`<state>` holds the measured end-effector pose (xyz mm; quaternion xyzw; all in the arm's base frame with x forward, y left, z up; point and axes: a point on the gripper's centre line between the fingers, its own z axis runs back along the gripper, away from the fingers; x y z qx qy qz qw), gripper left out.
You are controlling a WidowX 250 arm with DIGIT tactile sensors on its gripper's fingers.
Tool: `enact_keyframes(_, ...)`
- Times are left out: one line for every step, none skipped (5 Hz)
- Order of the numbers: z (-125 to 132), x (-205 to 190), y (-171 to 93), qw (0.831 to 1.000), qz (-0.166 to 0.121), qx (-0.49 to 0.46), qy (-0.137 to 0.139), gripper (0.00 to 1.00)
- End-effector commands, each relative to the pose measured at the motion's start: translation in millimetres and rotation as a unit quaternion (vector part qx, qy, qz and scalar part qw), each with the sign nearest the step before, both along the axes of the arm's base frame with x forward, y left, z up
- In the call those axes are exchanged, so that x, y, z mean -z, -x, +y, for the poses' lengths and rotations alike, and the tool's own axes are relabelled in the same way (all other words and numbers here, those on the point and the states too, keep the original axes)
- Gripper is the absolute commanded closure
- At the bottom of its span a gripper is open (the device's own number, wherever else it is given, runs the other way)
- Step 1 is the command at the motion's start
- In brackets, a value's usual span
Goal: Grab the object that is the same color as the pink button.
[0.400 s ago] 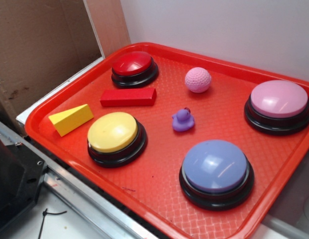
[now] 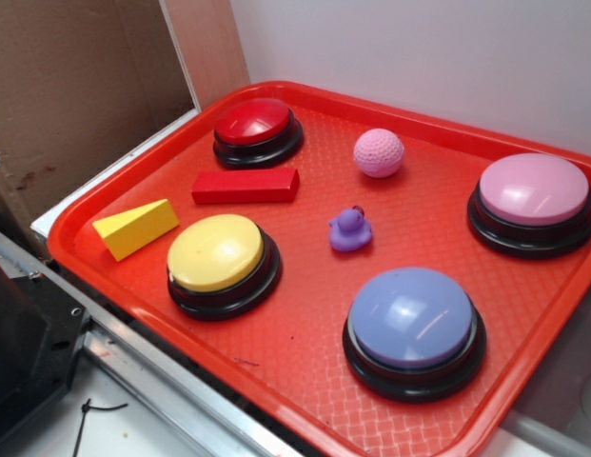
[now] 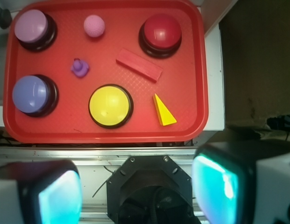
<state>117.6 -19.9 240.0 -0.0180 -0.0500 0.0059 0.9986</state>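
Observation:
The small pink dimpled ball [image 2: 379,152] sits at the back of the red tray [image 2: 305,376], between the red button and the pink button [image 2: 533,190]. In the wrist view the ball [image 3: 94,25] lies near the tray's top edge, right of the pink button [image 3: 31,26]. My gripper [image 3: 141,191] is open and empty, high above the robot base, well short of the tray. Its two cyan-padded fingers [image 3: 218,191] frame the bottom of the wrist view. The gripper does not show in the exterior view.
On the tray are also a red button [image 2: 257,124], a yellow button [image 2: 219,255], a lavender-blue button [image 2: 412,319], a purple toy duck [image 2: 349,229], a red block [image 2: 246,186] and a yellow wedge [image 2: 136,228]. A cardboard wall [image 2: 76,86] stands left.

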Motion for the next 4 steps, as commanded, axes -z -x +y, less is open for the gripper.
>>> enact_keyframes(13.1, 12.7, -71.6, 0.999, 0.033, 0.0, -0.007, 0.0)
enact_keyframes(17.1, 13.6, -78.4, 0.999, 0.03, -0.007, -0.011, 0.0)
enact_keyframes(11.3, 15.7, -95.1, 0.999, 0.033, -0.001, -0.002, 0.0)
enact_keyframes(8.9, 27.3, -113.7, 0.999, 0.048, 0.009, 0.003, 0.0)
